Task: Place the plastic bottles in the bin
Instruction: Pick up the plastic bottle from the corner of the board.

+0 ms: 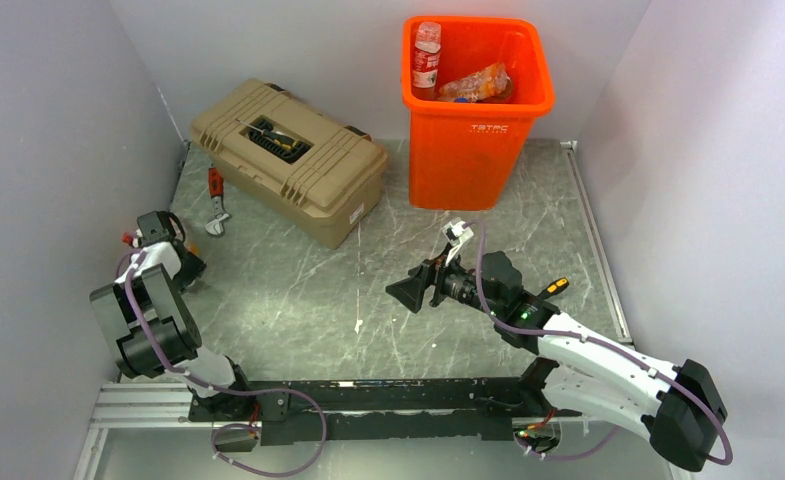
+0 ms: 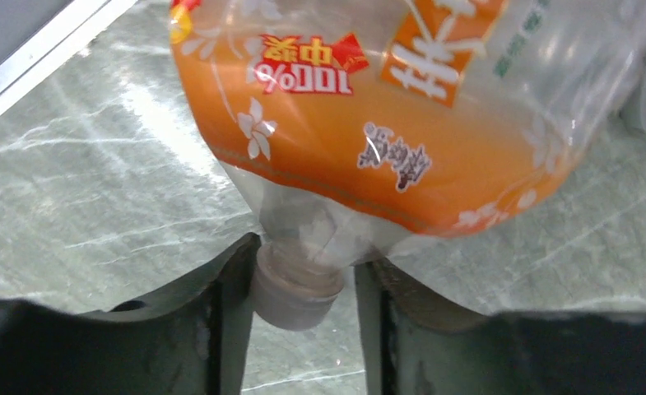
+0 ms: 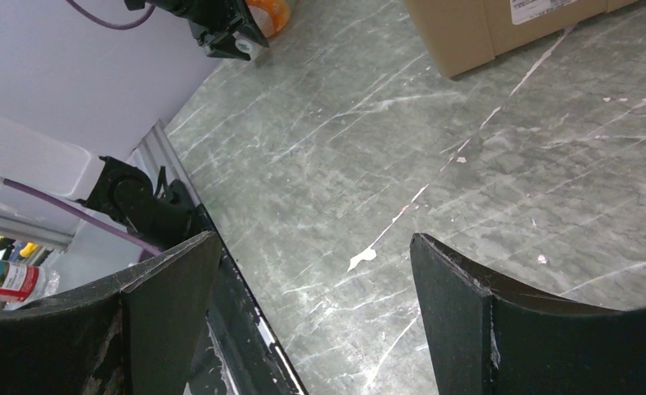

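The orange bin [image 1: 478, 150] stands at the back of the table and holds a clear bottle with a red label [image 1: 426, 60] and an orange-labelled bottle [image 1: 476, 83]. Another orange-labelled plastic bottle [image 2: 369, 123] lies on the table by the left wall. My left gripper [image 2: 307, 251] is closing around its neck, with the cap [image 2: 295, 288] between the fingers. In the top view the left gripper [image 1: 190, 262] hides this bottle. The bottle also shows in the right wrist view [image 3: 271, 12]. My right gripper [image 1: 400, 292] is open and empty over the table's middle [image 3: 313, 239].
A tan toolbox [image 1: 288, 160] sits at the back left, also visible in the right wrist view [image 3: 500, 25]. A red-handled wrench [image 1: 216, 205] lies beside it. A small orange and black item [image 1: 556, 287] lies by the right arm. Grey walls close in on both sides.
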You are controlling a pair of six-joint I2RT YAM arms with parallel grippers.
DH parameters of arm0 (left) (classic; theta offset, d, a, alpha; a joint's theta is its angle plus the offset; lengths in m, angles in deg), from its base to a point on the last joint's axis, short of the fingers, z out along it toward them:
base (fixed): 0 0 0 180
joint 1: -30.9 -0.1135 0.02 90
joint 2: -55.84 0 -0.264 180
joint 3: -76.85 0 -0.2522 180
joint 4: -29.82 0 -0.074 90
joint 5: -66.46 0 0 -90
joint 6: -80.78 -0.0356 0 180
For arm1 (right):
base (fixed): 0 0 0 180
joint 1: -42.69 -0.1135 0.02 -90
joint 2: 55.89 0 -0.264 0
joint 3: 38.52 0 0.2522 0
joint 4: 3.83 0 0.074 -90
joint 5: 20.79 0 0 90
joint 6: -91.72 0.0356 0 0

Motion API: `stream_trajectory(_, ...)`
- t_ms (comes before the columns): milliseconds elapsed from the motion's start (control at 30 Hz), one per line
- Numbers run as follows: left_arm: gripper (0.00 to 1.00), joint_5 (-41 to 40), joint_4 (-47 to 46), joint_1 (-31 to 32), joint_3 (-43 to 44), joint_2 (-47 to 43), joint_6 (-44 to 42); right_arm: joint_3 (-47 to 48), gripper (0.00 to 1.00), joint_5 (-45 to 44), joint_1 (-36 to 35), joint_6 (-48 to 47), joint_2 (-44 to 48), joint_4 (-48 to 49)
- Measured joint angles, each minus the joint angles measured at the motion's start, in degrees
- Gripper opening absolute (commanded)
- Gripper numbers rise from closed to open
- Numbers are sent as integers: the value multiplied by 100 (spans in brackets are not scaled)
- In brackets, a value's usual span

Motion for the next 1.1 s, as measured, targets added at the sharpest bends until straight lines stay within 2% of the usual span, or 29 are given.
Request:
stream_trajectory(167,15,339,-83,33,-4,-15,-50,0,90,-42,0,0,2,-2)
stream_trajectory(233,1,382,-94,31,-26,-66,-39,0,90,-59,0,2,2,-4)
stream_trajectory(367,0,310,-98,142,-79,-334,-44,0,90,-83,0,0,2,-9)
stream_trajectory(600,0,-35,-42,745,-140,-1169,-83,-4,90,-107,0,4,59,-13)
stream_trajectory(967,0,-278,7,1421,-37,-3523,-289,-9,89,-157,0,22,85,-103)
stream_trajectory(1100,0,-22,-332,1646,-13,-4310,-535,-9,89,-293,0,22,262,-278)
